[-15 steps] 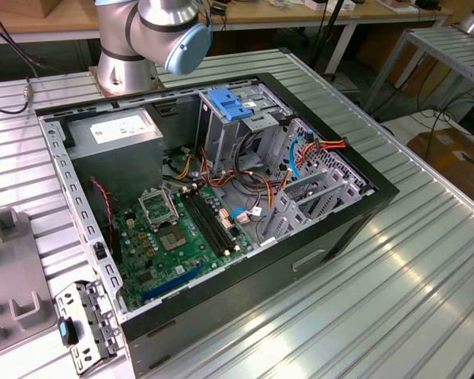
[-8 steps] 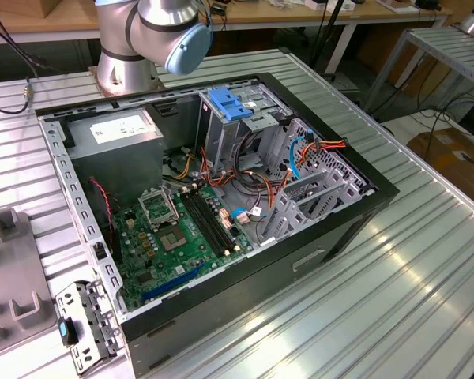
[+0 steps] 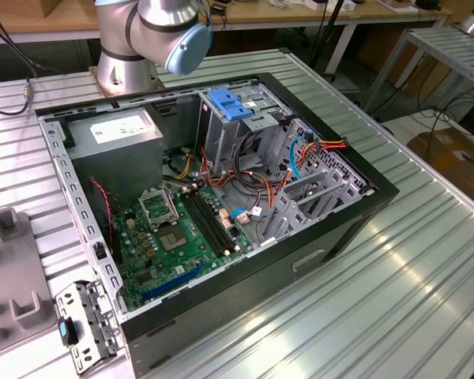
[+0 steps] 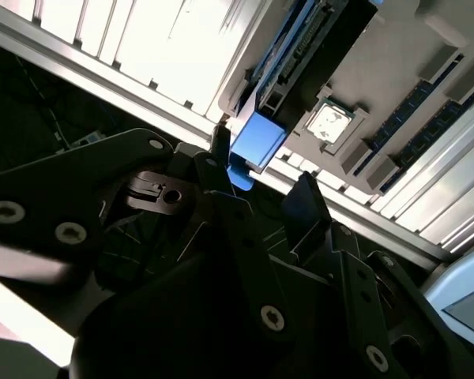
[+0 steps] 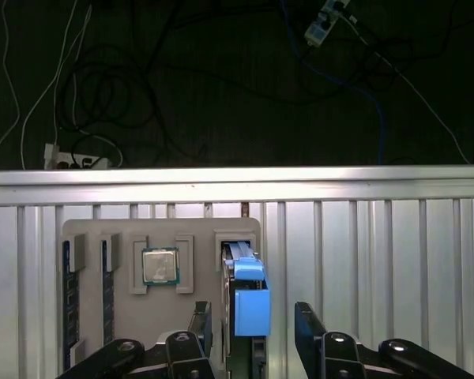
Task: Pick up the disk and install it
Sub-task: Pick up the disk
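**Gripper open astride the disk in its holder; computer case open on the table**

Exterior view, with the dial centred on the computer case. At eight o'clock, off the case, lie a grey tray and a perforated metal bracket with a blue tab. At eleven o'clock the arm rises from the ribbed table. Inside the case, the power-supply box with a white sticker sits at ten o'clock. The green motherboard lies at seven o'clock. The drive cage with a blue plastic top stands at twelve o'clock. Orange, black and blue cables spread at two o'clock.

First wrist view. A grey holder rests on a ribbed metal surface, with dark floor and loose wires beyond its edge. In order, the holder carries two narrow slots, a processor chip lying flat, and the disk. The disk stands on edge in its slot, blue rail outermost. The gripper is part open and grasps nothing. Its fingers stand one on each side of the disk, with a gap showing on both sides.

Second wrist view. The gripper points at the disk, with the chip just beside it.
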